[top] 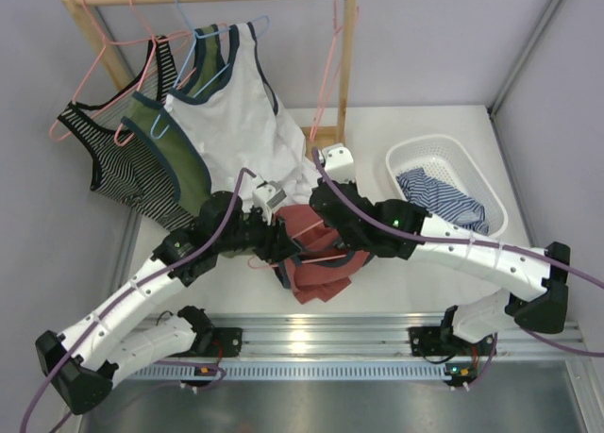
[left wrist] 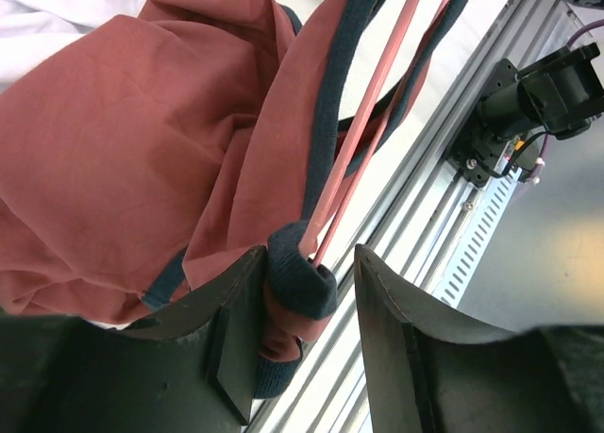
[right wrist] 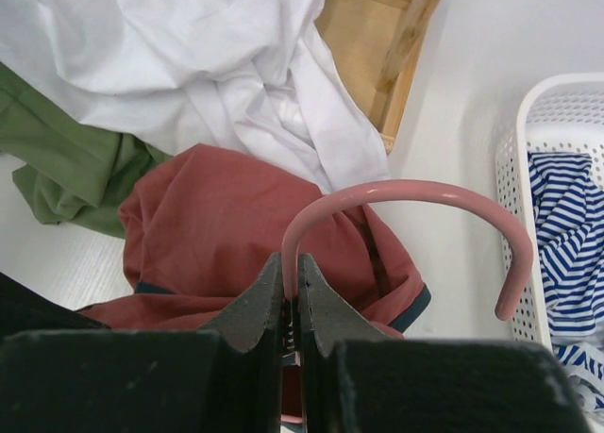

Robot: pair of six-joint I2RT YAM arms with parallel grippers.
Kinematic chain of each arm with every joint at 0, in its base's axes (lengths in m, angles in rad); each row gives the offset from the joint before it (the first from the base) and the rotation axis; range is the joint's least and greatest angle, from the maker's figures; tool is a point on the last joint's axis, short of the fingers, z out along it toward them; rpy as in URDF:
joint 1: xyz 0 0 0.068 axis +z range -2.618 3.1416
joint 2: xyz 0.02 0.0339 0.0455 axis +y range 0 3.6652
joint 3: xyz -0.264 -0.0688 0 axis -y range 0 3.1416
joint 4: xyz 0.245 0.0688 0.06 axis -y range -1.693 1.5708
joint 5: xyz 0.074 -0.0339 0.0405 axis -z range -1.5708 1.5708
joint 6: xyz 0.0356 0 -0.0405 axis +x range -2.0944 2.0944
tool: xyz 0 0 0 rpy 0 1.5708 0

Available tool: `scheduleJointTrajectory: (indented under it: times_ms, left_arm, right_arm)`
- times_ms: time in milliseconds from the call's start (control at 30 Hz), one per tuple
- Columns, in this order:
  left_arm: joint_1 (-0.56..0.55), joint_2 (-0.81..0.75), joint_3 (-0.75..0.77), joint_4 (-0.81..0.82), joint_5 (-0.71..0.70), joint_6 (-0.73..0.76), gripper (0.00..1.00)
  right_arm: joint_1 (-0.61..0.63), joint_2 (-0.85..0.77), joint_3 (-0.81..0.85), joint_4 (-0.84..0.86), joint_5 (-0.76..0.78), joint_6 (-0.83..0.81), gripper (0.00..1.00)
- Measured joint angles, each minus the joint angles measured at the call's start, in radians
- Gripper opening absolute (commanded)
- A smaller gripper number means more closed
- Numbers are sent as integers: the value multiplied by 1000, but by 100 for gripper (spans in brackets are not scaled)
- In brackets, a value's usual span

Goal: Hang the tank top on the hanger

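White table (top: 396,287), grey walls (top: 453,37); right gripper (right wrist: 291,263) clamps hanger (right wrist: 415,190); left gripper (left wrist: 310,256) part open, straddling tank top (left wrist: 142,150).

I see a rust-red tank top (top: 316,277) with navy trim, a pink hanger (right wrist: 406,190), and a white basket (top: 427,142) holding blue-and-white striped cloth (top: 439,197).

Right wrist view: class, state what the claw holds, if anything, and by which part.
The right claw is shut on the pink hanger, pinching the wire neck just below its hook.
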Motion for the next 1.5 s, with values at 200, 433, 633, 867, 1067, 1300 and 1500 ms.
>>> scheduleJointTrajectory:
  times_ms: [200,433,633,867,1067,1300,1500]
  left_arm:
    - [0,2,0,9,9,0,45]
    - [0,-14,23,-20,-38,13,56]
    - [0,-73,106,-69,-143,41,56]
    - [0,-91,122,-131,-135,65,56]
    - [0,-67,121,-173,-92,84,56]
    - [0,-3,119,-175,-60,104,56]
    - [0,50,114,-162,-52,105,55]
  right_arm:
    - [0,-2,0,23,-13,-14,0]
    - [0,-2,0,30,-18,-20,0]
    - [0,-2,0,34,-20,-19,0]
    - [0,-20,-12,35,-21,-20,0]
    - [0,-23,-12,35,-23,-21,0]
    - [0,-29,-12,35,-26,-22,0]
    - [0,-38,-12,35,-29,-23,0]
